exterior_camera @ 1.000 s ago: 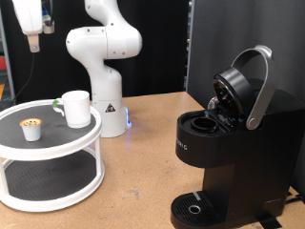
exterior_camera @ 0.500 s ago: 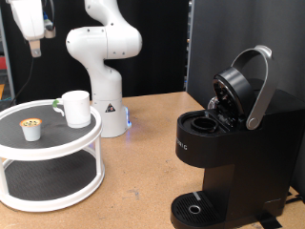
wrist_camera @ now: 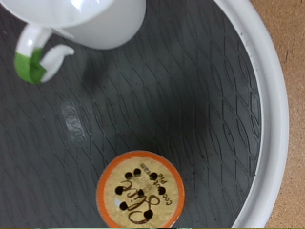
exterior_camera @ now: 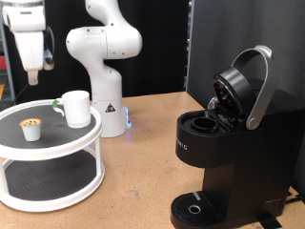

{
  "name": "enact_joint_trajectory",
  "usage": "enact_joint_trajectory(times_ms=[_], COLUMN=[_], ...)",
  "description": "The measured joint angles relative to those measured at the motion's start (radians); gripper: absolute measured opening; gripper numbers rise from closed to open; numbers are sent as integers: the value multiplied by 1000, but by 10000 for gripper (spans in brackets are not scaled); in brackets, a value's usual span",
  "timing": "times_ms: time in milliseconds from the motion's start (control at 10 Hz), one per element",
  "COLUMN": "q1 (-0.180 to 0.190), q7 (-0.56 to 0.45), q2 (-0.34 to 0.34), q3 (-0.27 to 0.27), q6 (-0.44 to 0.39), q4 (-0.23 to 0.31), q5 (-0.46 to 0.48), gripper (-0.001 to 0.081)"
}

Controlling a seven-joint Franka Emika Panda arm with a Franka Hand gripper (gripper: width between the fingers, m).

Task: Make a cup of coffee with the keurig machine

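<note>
Wooden tabletop; pincer [exterior_camera: 34, 76] above pod [exterior_camera: 31, 129], empty, open or closed unclear; keurig machine [exterior_camera: 229, 143] lid raised.

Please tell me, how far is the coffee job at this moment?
Done: the keurig machine has its lid up, and its chamber looks empty. In hand: nothing; the gripper hangs above the white two-tier tray, over the coffee pod. Left: the pod sits on the tray beside the cup, and the drip tray holds no cup.

Small pod [exterior_camera: 32, 129] w/ tan top on 2-tier white stand [exterior_camera: 57, 157].
</note>
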Motion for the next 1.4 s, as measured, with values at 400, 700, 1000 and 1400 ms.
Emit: enact_joint_trajectory(times_ms=[400, 700, 1000, 1400], q1=[-11, -12, -13, -16], q7=[1, 1, -1, -1], q2=[47, 74, 93, 120], q3=[-36, -45, -46, -54], q6=[157, 205, 222, 293], q4=[-73, -95, -107, -140], q5=[-9, -17, -29, -61], gripper=[808, 808, 808, 808])
